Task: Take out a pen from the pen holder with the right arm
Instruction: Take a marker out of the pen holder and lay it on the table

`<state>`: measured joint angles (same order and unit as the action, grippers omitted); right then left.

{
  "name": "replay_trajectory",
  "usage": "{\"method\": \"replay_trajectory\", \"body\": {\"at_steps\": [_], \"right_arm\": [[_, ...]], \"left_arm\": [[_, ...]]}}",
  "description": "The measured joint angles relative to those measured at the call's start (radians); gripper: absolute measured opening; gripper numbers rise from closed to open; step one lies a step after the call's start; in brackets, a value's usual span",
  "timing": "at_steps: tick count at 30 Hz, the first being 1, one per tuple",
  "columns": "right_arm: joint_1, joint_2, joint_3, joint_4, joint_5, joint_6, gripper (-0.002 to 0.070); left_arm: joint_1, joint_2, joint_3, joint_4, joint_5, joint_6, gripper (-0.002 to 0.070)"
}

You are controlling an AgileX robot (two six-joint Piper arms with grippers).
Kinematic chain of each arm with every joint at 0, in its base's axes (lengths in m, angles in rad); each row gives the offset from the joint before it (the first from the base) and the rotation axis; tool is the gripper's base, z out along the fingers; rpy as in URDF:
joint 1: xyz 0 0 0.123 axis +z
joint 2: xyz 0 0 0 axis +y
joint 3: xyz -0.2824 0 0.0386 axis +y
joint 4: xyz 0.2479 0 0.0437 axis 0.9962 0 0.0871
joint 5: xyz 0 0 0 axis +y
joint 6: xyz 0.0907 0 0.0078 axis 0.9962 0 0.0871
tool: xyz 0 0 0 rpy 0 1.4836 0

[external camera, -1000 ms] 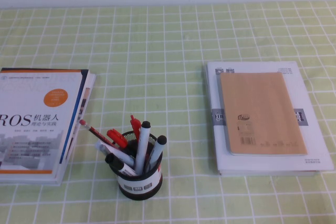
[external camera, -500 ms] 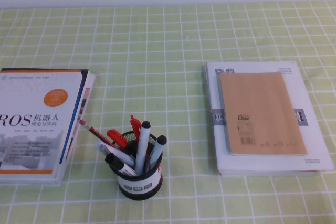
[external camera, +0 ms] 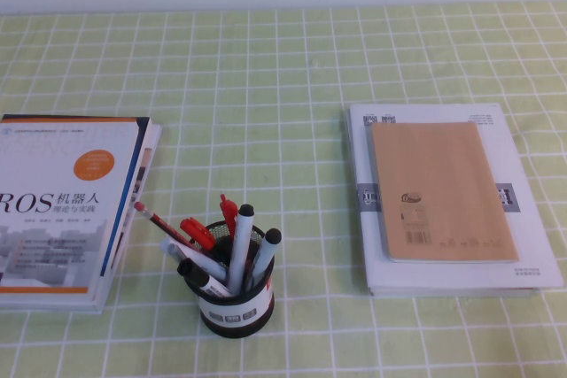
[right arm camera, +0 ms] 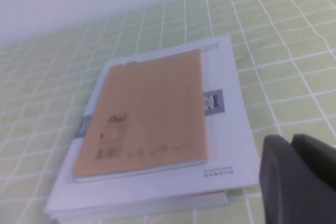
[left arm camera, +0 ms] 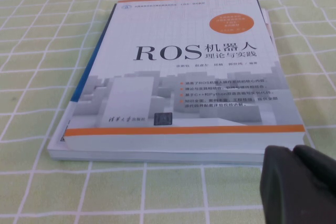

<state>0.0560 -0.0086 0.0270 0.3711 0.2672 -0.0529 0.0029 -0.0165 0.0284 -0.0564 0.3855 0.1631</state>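
Note:
A black mesh pen holder point(external camera: 236, 301) stands near the table's front edge, left of centre. Several pens point(external camera: 239, 241) stick out of it, black-capped markers and red pens among them. Neither arm shows in the high view. My right gripper point(right arm camera: 291, 150) is shut with nothing in it, hovering near the front corner of the white book point(right arm camera: 226, 145) on the right side of the table. My left gripper point(left arm camera: 293, 153) is shut and empty, just off the near edge of the ROS textbook point(left arm camera: 178, 93). The pen holder is out of both wrist views.
The ROS textbook point(external camera: 62, 205) lies at the left, on another book. At the right a brown notebook point(external camera: 438, 188) rests on the white book point(external camera: 452, 272). A green checked cloth point(external camera: 283, 77) covers the table, and a white wall runs along the back.

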Motion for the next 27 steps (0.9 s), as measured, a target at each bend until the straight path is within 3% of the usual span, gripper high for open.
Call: {"method": "replay_trajectory", "body": {"at_steps": [13, 21, 27], "right_arm": [[0.000, 0.000, 0.000, 0.291, -0.088, 0.000, -0.0013], [0.000, 0.000, 0.000, 0.316, -0.163, 0.000, -0.0013], [0.000, 0.049, -0.109, 0.316, -0.028, -0.013, -0.0013]], "left_arm": [[0.000, 0.000, 0.000, 0.000, 0.000, 0.000, -0.0006], [0.000, 0.000, 0.000, 0.000, 0.000, 0.000, -0.0006], [0.000, 0.000, 0.000, 0.000, 0.000, 0.000, -0.0006]]}}
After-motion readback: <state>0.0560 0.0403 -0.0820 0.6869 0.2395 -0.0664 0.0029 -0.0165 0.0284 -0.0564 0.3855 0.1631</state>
